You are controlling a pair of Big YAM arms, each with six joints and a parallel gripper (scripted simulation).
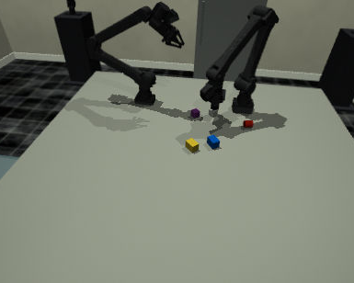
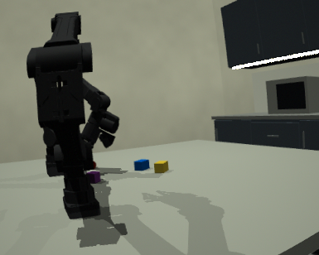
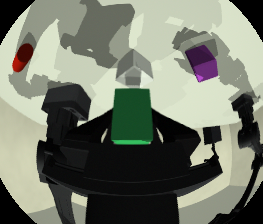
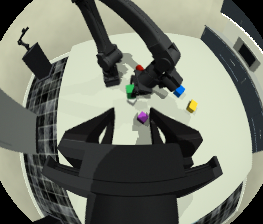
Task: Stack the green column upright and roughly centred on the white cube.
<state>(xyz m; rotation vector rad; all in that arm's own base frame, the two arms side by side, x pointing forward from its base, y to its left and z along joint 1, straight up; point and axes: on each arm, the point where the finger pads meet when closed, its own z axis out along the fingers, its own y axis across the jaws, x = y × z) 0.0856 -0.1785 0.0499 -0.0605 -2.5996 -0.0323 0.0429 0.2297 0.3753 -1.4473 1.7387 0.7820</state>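
My left gripper [image 1: 213, 107] is shut on the green column [image 3: 132, 117] and holds it upright, low over the table. In the left wrist view the white cube [image 3: 134, 70] lies straight beyond the column's far end; I cannot tell whether they touch. In the top view the gripper hides the column but not the cube. The right wrist view shows the column [image 4: 130, 90] as a small green spot under the left arm. My right gripper [image 1: 174, 40] is raised high at the back, with its fingers apart and nothing between them.
A purple cube [image 1: 195, 112] lies just beside the left gripper and also shows in the left wrist view [image 3: 203, 60]. A red cylinder [image 1: 248, 123] lies on the other side. A blue cube [image 1: 212, 141] and a yellow cube [image 1: 191, 145] sit nearer the front.
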